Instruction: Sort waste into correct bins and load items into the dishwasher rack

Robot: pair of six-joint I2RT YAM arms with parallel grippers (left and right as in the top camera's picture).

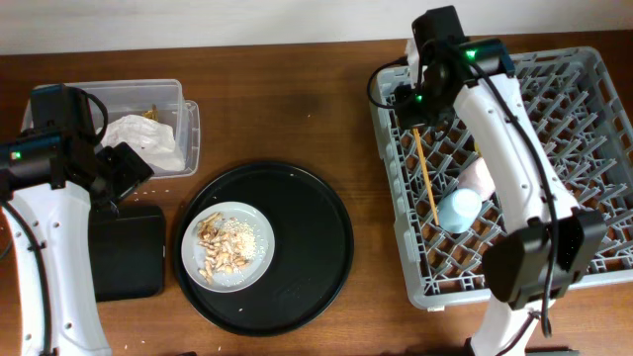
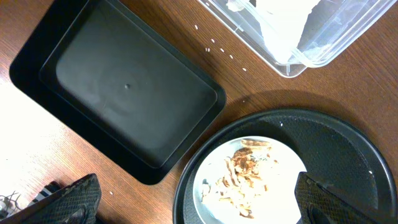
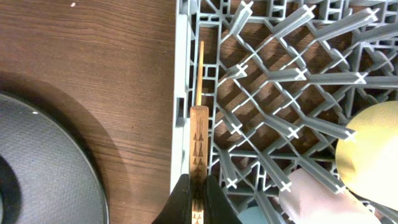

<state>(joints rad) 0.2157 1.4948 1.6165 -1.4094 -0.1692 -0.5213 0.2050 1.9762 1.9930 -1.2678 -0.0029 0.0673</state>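
Observation:
My right gripper [image 3: 198,198] is shut on a wooden chopstick [image 3: 198,134] by its patterned thick end, and the thin tip points away along the left wall of the grey dishwasher rack [image 1: 593,119]. From overhead the chopstick [image 1: 427,178] shows over the rack beside the pink bowl [image 1: 479,175] and the light-blue bowl [image 1: 458,210]. The yellow bowl [image 3: 368,155] lies in the rack too. My left gripper [image 2: 205,202] hangs open to the left of the grey plate [image 1: 252,265], which carries beige food scraps [image 1: 222,246]. The clear box [image 1: 183,99] holds a white napkin [image 1: 143,138]. The flat black tray [image 1: 127,252] is bare.
The plate sits on a large round black tray [image 1: 307,247] in the middle of the wooden table. A few white crumbs [image 2: 217,48] lie on the wood between the clear box and the flat black tray. My right arm crosses over the middle of the rack.

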